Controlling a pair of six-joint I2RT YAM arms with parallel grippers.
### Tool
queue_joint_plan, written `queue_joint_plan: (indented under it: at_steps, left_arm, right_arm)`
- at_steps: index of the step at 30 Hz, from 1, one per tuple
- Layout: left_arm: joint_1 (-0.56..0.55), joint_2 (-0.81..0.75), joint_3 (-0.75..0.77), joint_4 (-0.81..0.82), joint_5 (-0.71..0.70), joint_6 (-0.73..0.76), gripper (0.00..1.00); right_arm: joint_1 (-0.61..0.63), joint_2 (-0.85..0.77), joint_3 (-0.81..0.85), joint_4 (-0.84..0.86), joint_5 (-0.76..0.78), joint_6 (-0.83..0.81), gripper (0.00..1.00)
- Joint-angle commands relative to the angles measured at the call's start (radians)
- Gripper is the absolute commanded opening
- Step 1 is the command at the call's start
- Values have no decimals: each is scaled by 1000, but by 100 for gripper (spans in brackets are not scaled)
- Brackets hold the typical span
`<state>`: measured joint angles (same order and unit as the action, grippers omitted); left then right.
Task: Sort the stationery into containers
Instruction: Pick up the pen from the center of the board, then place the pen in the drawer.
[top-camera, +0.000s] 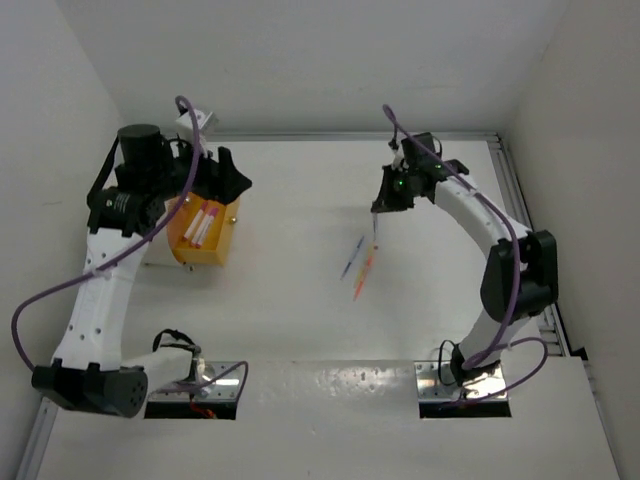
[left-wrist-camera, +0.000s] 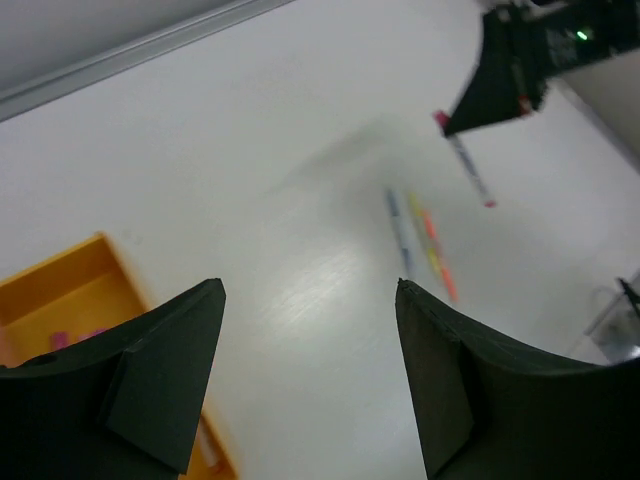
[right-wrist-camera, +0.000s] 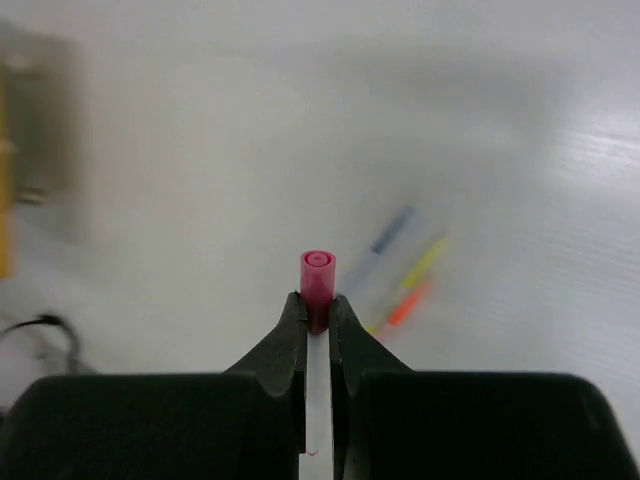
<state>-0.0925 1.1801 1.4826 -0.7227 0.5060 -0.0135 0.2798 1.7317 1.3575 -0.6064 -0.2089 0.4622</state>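
Notably, the right gripper (right-wrist-camera: 318, 306) had its jaws closed almost fully on a thin white-barrelled pen with a pink cap (right-wrist-camera: 318, 272). The pen was clamped just below the cap, and in the top view the rest of the barrel hung free beneath the fingers, above the white table (top-camera: 300, 200). This grip was judged the main hazard. A narrow round barrel pinched near one end could pivot or slide between the pads during transfer, and the hanging length could then strike a container rim instead of entering. The left gripper (left-wrist-camera: 308, 290) was empty, its jaws spread wide, and it hung over the rectangular orange plastic bin (top-camera: 182, 240) at the left of the table. A delivery to that bin was judged to risk contact between the two arms unless the left arm cleared first. Three more thin pens, one blue (right-wrist-camera: 392, 232), one yellow (right-wrist-camera: 428, 258) and one orange (right-wrist-camera: 408, 303), lay close together, nearly parallel, on the table below and beyond the right gripper. Their close spacing was judged likely to let a finger nudge a neighbouring pen during a later pick. No brand, label or writing could be read on the pens, the bin or the arms; both wrist views were blurred.
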Motion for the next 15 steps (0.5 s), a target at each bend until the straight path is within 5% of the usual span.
queue_joint_plan:
  at_steps: [1,6,15]
  left_arm:
    - [-25,-82,-161,334,296,-193,75]
    - [-87,-96,-257,465,345,-381,75]
    - [-199,-27,-211,466,305,-404,75]
  right_arm:
    - [2,-98,72,135,-244,163,0]
    - [106,-146,147,344,-343,363,0]
    - [281,-135,259,459,-374,460,0]
